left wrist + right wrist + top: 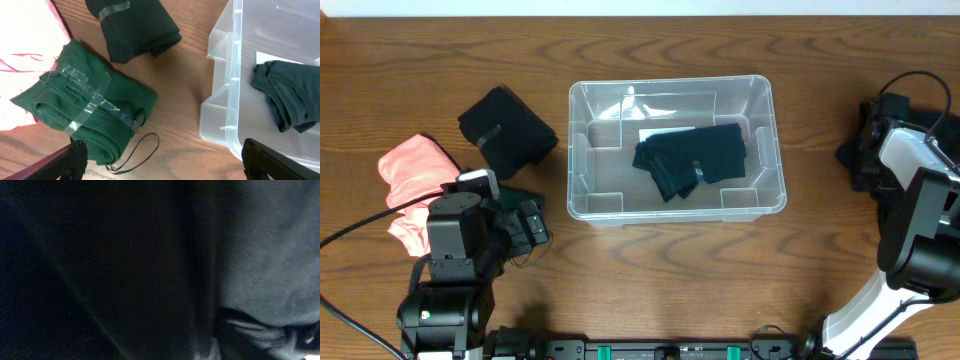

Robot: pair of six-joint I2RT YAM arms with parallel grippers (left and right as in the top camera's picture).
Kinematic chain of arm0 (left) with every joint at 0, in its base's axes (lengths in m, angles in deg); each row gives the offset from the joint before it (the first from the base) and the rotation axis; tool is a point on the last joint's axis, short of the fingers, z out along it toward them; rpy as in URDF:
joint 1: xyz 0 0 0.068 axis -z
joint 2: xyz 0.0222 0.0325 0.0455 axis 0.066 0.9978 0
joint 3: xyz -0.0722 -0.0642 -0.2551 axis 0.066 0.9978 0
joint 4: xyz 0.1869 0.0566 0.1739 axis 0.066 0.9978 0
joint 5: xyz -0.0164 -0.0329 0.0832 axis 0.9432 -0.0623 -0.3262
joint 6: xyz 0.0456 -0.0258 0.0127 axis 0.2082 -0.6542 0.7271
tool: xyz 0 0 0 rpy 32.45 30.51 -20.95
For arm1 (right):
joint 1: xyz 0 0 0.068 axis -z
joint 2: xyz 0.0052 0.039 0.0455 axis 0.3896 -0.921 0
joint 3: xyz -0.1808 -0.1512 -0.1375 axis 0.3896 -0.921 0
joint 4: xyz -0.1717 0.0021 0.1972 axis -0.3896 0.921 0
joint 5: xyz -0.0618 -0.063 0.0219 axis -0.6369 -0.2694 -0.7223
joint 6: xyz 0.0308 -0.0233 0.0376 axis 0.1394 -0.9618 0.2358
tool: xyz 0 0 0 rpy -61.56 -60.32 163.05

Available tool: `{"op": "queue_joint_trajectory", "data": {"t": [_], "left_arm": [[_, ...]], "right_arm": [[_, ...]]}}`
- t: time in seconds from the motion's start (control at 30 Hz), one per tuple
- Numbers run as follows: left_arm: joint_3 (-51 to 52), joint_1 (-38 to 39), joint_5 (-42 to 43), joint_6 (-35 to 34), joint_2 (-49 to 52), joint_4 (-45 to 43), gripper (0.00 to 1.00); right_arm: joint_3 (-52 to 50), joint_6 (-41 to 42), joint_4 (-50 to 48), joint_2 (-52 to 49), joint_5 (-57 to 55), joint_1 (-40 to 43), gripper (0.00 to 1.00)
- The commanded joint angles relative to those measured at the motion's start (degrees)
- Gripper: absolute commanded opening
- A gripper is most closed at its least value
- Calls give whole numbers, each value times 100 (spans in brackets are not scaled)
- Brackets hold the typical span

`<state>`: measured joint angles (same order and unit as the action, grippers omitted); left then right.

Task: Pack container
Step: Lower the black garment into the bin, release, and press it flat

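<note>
The clear container (576, 150) stands at the table's middle with a dark folded garment (695, 158) inside it. In the left wrist view the container's near corner (220, 107) is at right, the dark garment (290, 95) inside. My left gripper (167, 162) is open and empty, high over the wood between a taped green folded garment (85, 115) and the container; it also shows in the overhead view (533, 228). A taped black folded garment (505, 130) lies left of the container. My right gripper (860, 150) is down on a dark garment at the right edge; its wrist view is dark.
A pink garment (415, 180) lies at the far left, next to the green one, and shows in the left wrist view (22, 55). A thin black loop (142, 152) lies on the wood by the green garment. A black cable (360, 232) runs from the left arm.
</note>
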<state>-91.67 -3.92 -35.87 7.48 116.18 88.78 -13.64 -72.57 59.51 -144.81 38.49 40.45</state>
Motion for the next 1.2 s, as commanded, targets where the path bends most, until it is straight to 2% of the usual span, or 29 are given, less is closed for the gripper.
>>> {"op": "queue_joint_trajectory", "data": {"t": [0.0,0.03,0.1,0.2,0.47,0.7,0.9,1.0,1.17], "left_arm": [[-85,-4,-50,-33,4,7,98],[-83,-4,-50,-33,4,7,98],[-85,-4,-50,-31,4,7,98],[-83,-4,-50,-31,4,9,98],[-83,-4,-50,-31,4,9,98],[-85,-4,-48,-33,4,9,98],[-85,-4,-48,-33,4,9,98],[-83,-4,-50,-31,4,9,98],[-83,-4,-50,-31,4,9,98]], "right_arm": [[-9,72,4,-162,162,37,38],[11,76,28,-125,164,-7,28],[103,149,127,-20,164,-114,15],[339,179,356,304,181,-350,2],[1182,-55,922,1902,188,-1528,1],[1292,-645,538,3119,186,-3582,1],[1285,-658,302,2966,415,-5200,1],[1252,-529,328,2590,503,-5670,1],[1067,-247,439,1810,505,-5934,2]]}}
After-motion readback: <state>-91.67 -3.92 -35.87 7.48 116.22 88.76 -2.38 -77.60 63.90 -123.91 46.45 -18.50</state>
